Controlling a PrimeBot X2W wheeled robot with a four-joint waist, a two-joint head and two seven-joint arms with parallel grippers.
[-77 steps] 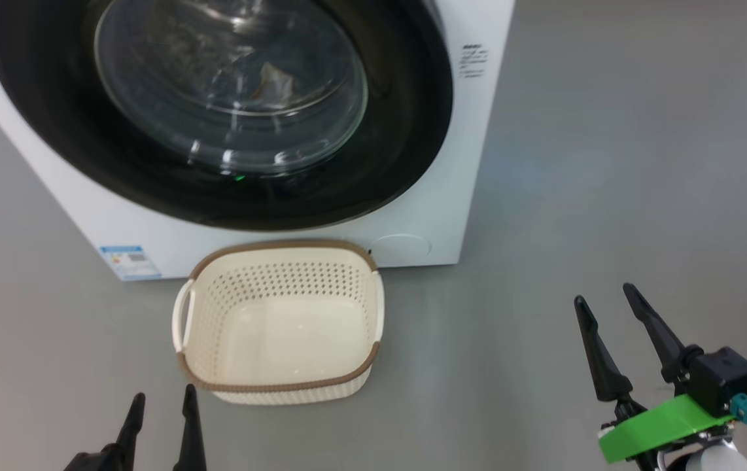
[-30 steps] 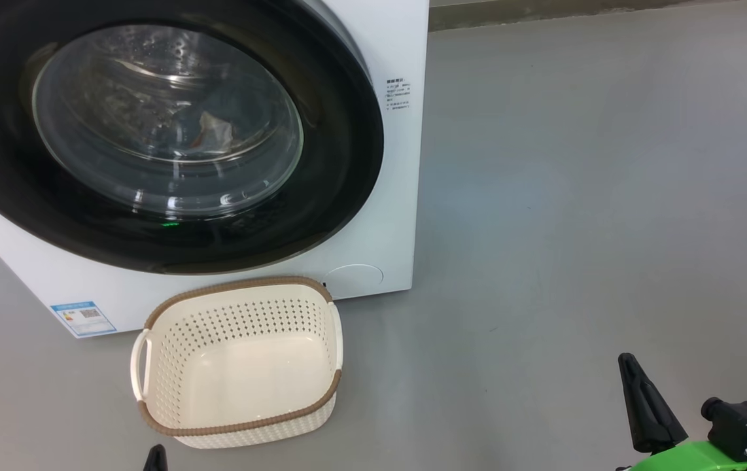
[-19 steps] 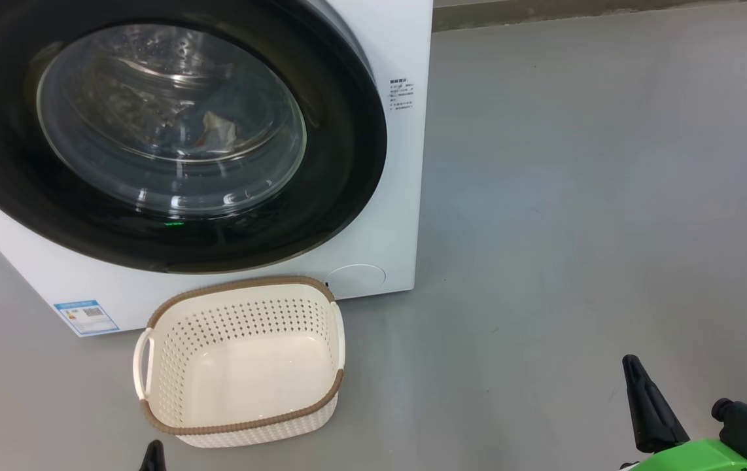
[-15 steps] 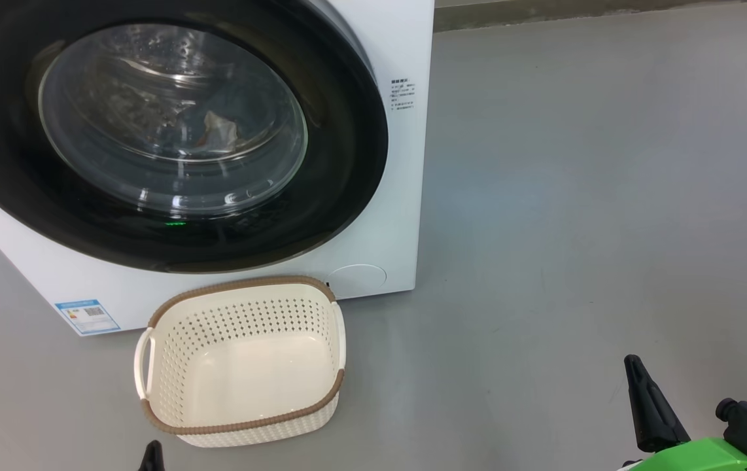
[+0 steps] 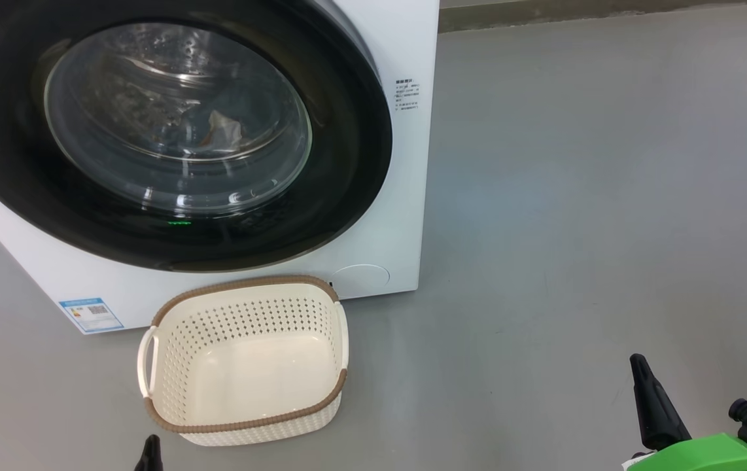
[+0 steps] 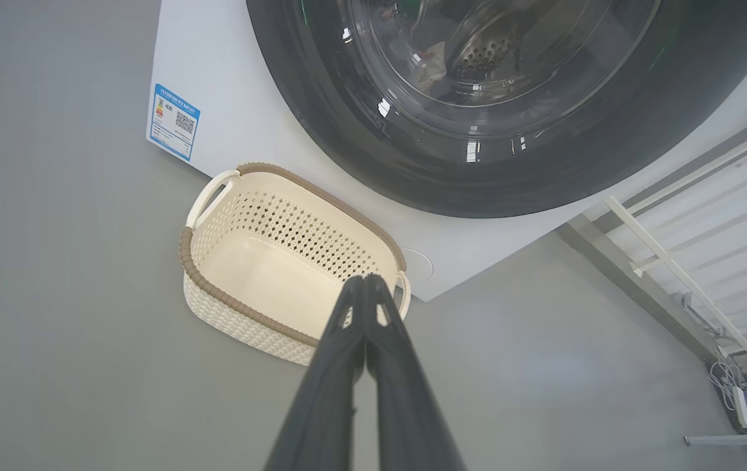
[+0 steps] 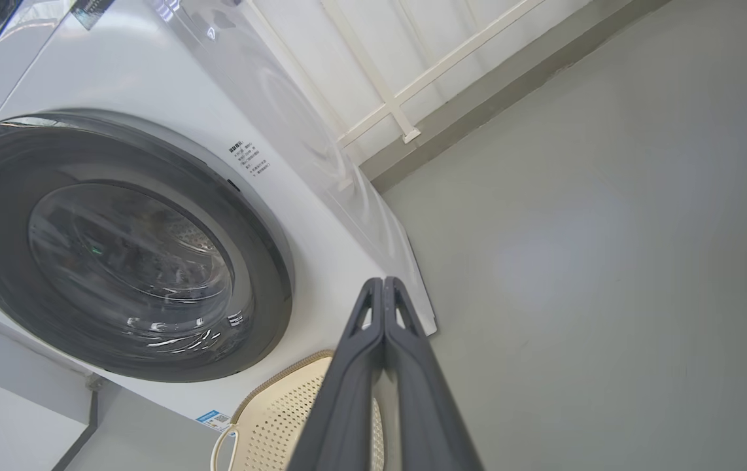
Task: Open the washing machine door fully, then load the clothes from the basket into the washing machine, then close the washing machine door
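A white washing machine (image 5: 386, 216) occupies the upper left of the head view; its round black door (image 5: 347, 157) is shut flush against the front; through the glass, a pale piece of the clothes (image 5: 223, 127) lies in the drum. A cream, brown-rimmed basket (image 5: 243, 283) stands on the grey floor (image 5: 576, 196) just below the door, its bare bottom showing. A blue label sticker (image 5: 91, 314) with a QR code marks the machine's lower left corner; a round cap (image 5: 360, 276) sits lower right; the small grey print (image 5: 407, 95) beside the door is too small to read. The left gripper (image 6: 364, 282) and the right gripper (image 7: 383, 282) each have their fingers pressed together, holding nothing; a white railing (image 6: 674, 261) crosses the right of the left wrist view.
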